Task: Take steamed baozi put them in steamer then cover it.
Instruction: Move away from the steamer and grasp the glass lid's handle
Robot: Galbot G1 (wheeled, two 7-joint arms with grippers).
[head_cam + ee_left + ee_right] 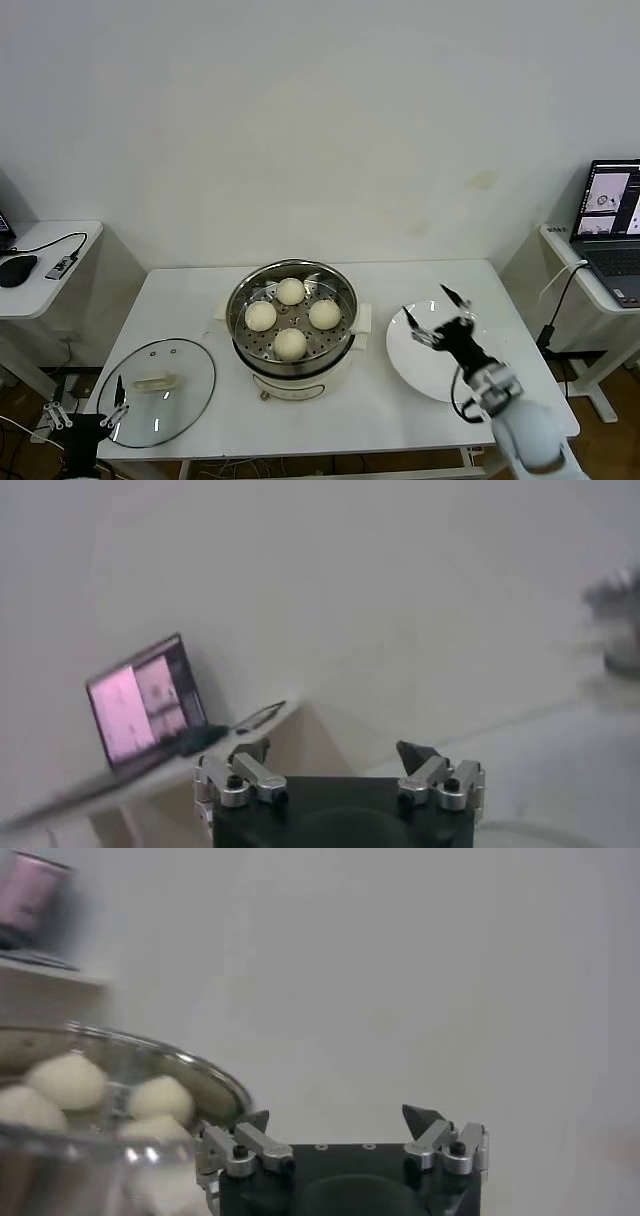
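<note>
Four cream-white baozi [290,317] lie on the perforated tray inside the shiny steel steamer [246,288] at the table's middle; several also show in the right wrist view [66,1080]. The steamer has no lid on it. The glass lid [157,390] lies flat on the table's front left. My right gripper [434,313] is open and empty, above the white plate [425,362] to the right of the steamer. My left gripper [90,414] is open and empty, low at the table's front left corner, just left of the lid.
The white plate holds nothing. A side table with a laptop [608,230] stands to the right. Another side table with a mouse [15,268] and cable stands to the left. The white wall is behind the table.
</note>
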